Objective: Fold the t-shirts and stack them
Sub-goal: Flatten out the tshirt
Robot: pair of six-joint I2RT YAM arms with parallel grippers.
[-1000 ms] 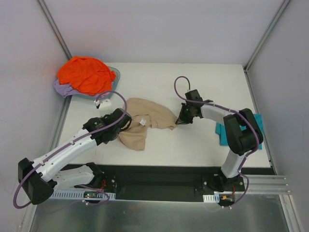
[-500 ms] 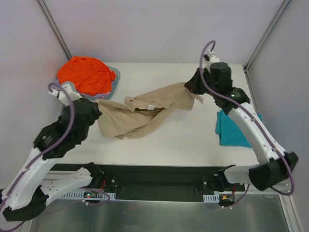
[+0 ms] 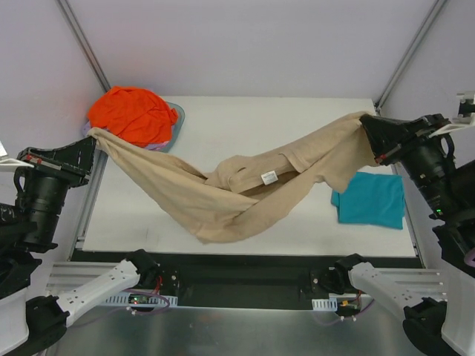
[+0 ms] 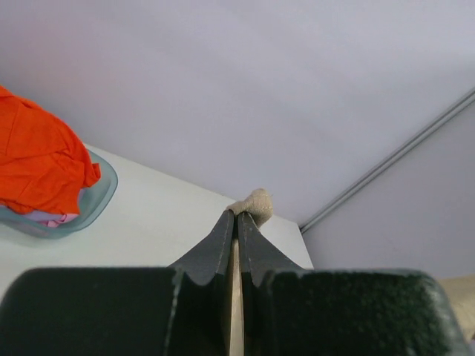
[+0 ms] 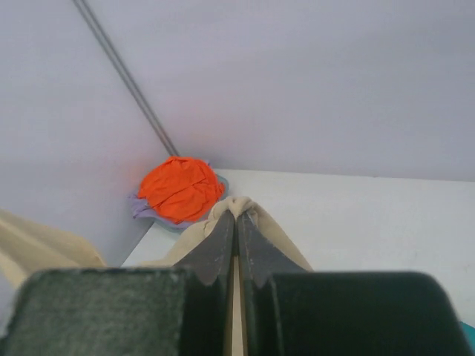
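Note:
The tan t-shirt [image 3: 223, 200] hangs stretched in the air between both arms, sagging in the middle above the table. My left gripper [image 3: 92, 138] is shut on its left end; a tuft of tan cloth [image 4: 252, 202] pokes past the fingertips. My right gripper [image 3: 367, 124] is shut on its right end, with tan cloth [image 5: 237, 204] bunched at the tips. A folded teal t-shirt [image 3: 369, 199] lies flat at the right of the table. The orange t-shirt [image 3: 132, 113] is piled in the basin, on top of the lavender one [image 3: 90, 136].
The teal-grey basin [image 3: 177, 119] stands at the table's far left corner; it also shows in the left wrist view [image 4: 100, 196] and in the right wrist view [image 5: 221, 180]. Walls and metal posts [image 3: 82, 44] close the back and sides.
Both arms have risen and swung wide apart, lifting the tan t-shirt off the table and stretching it out from a crumpled heap. The teal t-shirt is now uncovered.

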